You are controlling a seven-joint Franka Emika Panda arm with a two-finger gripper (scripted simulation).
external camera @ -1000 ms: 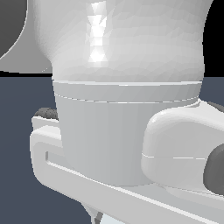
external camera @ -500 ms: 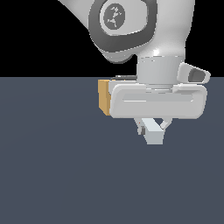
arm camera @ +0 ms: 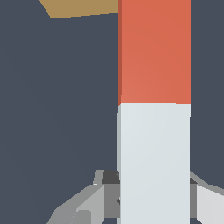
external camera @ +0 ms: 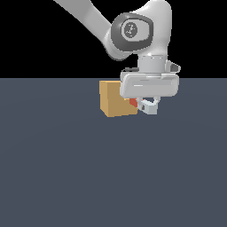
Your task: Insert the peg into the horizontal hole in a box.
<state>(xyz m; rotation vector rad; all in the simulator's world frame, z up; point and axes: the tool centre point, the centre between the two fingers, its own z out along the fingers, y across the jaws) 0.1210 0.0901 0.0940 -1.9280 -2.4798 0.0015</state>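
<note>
The gripper (external camera: 150, 107) hangs under the white wrist block of the arm (external camera: 133, 31), just above the dark grey tabletop (external camera: 111, 177). Its jaws stand narrow, closed against the peg (arm camera: 154, 52). In the wrist view the peg runs straight out from between the two grey fingers (arm camera: 83, 205), which press on it from either side at its pale end. That held half of the bar is white-grey; the half beyond it is red-orange and reaches to the edge of the picture. How the peg ends cannot be seen there, since the frame cuts it off.

In the exterior view, besides the white-grey end between the fingers, only a small red-orange patch of the peg (external camera: 133, 102) shows. It sits between the gripper's pale fingertips and the side of the box (external camera: 114, 99) that faces the exterior view's right. The patch touches or meets that box face, but whether the peg tip is already inside cannot be told, because the wrist block covers the spot.

The box is a tan cube resting on the tabletop, just to the exterior view's left of the gripper and partly behind the wrist block. In the wrist view a strip of its tan surface (arm camera: 81, 8) shows beside the red-orange half of the peg. The hole is not visible in either view.

The arm's white links rise from the wrist up and toward the exterior view's left, against a black background.
</note>
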